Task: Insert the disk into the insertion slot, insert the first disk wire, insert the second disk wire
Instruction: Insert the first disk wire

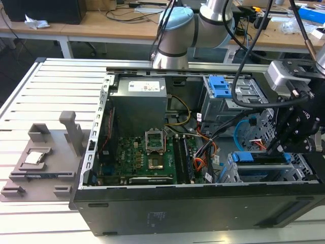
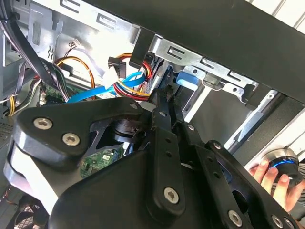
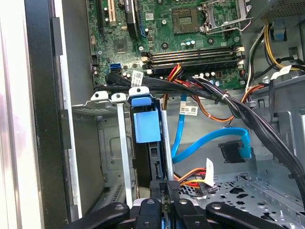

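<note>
Blue-framed, the disk sits in the insertion slot of the grey drive cage. The fingers are at the disk's exposed edge, but any clamp there is hidden. The second disk wire hangs loose nearby.

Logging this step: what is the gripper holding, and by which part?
It cannot be told. The gripper is at the exposed end of the disk in the insertion slot, but any clamp there is hidden.

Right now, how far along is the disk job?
Done, it seems: the silver-grey hard drive in its blue plastic carrier sits in the grey perforated sheet-metal bay. In hand: it cannot be told. Left: the flat light blue cable, whose dark plug hangs free.
</note>
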You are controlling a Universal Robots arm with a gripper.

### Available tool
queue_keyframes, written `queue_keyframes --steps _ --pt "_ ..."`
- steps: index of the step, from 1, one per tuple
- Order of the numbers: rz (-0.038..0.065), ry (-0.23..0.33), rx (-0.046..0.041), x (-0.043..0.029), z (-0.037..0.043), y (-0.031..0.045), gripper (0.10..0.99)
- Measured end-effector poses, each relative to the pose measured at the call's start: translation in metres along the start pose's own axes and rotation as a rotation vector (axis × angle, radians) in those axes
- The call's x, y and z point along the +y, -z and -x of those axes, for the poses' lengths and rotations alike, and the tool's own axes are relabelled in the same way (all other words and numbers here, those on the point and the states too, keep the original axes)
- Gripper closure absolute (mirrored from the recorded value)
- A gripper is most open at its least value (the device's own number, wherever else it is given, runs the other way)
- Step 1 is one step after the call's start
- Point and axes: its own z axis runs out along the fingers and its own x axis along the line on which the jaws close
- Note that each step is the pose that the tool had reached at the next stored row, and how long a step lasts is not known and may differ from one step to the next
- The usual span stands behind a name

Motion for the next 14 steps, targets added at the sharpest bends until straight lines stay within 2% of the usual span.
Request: queue_keyframes --steps 2,3,4,6,10,12,14 --pt "0.0 0.0 -0.0028 -0.0002 0.0 -0.0013 0.906" --pt "0.0 0.0 -0.0022 -0.0002 0.0 -0.0012 0.906" --pt "0.0 0.0 -0.0013 -0.0003 0.0001 -0.0007 0.847" --pt "0.0 0.0 -0.0001 -0.0004 0.0 0.0003 0.847" --pt "0.0 0.0 -0.0002 0.0003 -0.0001 0.0135 0.847" --pt "0.0 0.0 -0.0002 0.001 -0.0001 0.026 0.847" --pt "0.0 0.0 -0.0002 0.0013 -0.0001 0.0329 0.847"
